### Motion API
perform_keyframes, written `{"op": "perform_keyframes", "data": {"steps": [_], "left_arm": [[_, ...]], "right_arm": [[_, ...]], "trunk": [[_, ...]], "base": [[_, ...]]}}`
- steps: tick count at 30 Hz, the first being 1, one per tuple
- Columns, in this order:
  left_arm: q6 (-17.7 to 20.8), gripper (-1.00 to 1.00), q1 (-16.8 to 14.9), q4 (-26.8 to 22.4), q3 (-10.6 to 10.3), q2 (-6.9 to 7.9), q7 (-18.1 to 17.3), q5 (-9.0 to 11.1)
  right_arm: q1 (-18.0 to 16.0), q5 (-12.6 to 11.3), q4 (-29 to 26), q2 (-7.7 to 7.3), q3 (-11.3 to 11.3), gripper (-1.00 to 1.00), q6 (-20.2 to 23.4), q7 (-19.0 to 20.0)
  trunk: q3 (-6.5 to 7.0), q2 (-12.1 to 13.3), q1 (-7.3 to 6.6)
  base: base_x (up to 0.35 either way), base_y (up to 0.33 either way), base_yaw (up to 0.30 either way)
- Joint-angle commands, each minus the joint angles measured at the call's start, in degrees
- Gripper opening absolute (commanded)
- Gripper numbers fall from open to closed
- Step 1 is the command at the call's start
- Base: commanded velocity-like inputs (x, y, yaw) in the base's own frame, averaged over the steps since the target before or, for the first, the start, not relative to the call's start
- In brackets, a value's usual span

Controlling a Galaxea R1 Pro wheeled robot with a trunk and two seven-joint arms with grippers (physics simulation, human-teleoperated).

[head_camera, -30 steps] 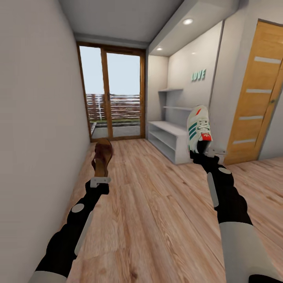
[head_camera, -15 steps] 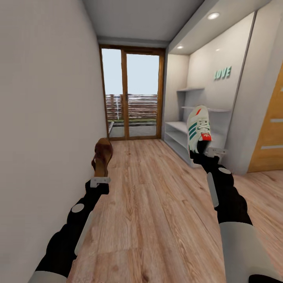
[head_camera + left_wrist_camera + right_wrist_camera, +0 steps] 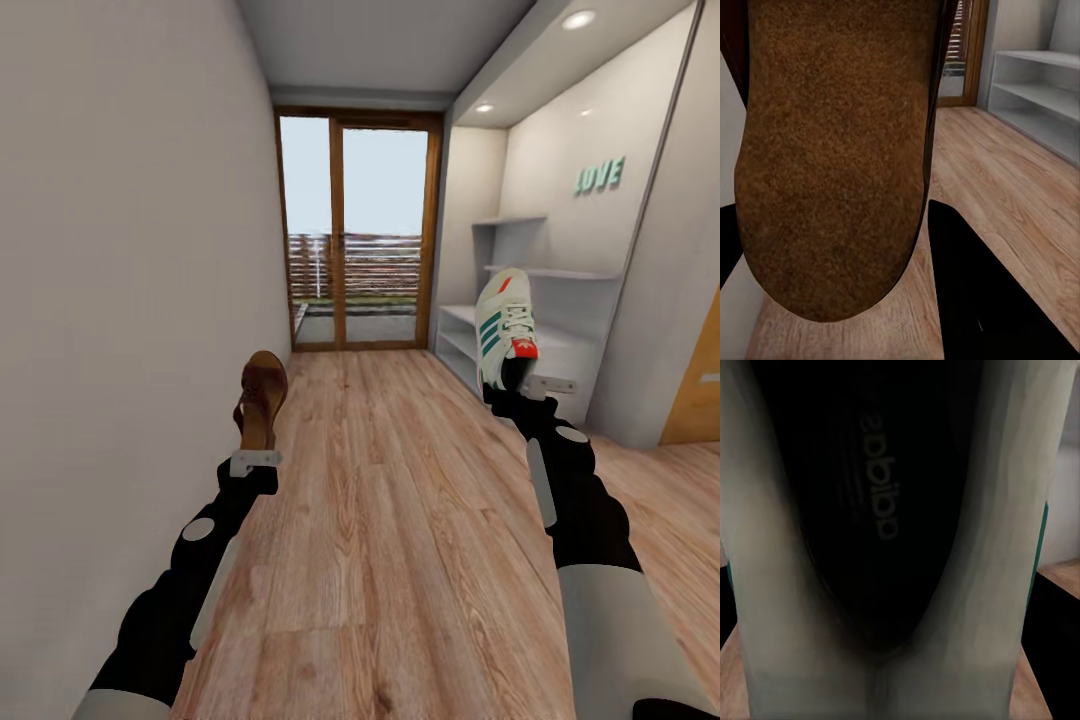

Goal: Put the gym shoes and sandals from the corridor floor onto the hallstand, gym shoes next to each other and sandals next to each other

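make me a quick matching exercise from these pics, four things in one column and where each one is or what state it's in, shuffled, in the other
Things:
1. sandal
2. gym shoe
3. hallstand
4. glass door

Places or states:
A. at the far end of the corridor
B. held upright in the right gripper
C. against the wall on the right, behind the raised sneaker
D. held upright in the left gripper

Pairs: 1-D, 2-B, 3-C, 4-A

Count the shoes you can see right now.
2: one sandal held upright in the left gripper, one gym shoe in the right gripper. The other two may be out of view.
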Motion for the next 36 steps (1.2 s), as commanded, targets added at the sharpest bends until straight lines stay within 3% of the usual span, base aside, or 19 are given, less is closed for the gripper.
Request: {"op": "perform_keyframes", "data": {"steps": [1,13,24,36], "left_arm": [[0.35,-1.0,-0.03,-0.1,-0.02,0.01,-0.06,-0.21],[0.35,-1.0,0.0,-0.09,-0.02,-0.06,-0.06,-0.21],[0.35,-1.0,-0.03,-0.1,-0.02,-0.06,-0.06,-0.21],[0.35,-1.0,-0.01,-0.1,-0.02,-0.03,-0.06,-0.21]], "right_arm": [[-0.04,0.08,-0.08,0.04,-0.07,-1.0,0.31,-0.01],[-0.04,0.08,-0.08,0.04,-0.07,-1.0,0.32,0.02],[-0.04,0.08,-0.08,0.04,-0.07,-1.0,0.32,0.07],[-0.04,0.08,-0.08,0.04,-0.07,-1.0,0.32,0.16]], "trunk": [[-0.16,-0.03,-0.02],[-1.24,-0.03,-0.02],[-1.33,-0.03,-0.02],[-1.33,-0.03,-0.02]], "base": [[0.0,0.0,0.002],[0.142,-0.118,-0.024],[0.309,-0.183,-0.005],[0.345,-0.029,0.0]]}}
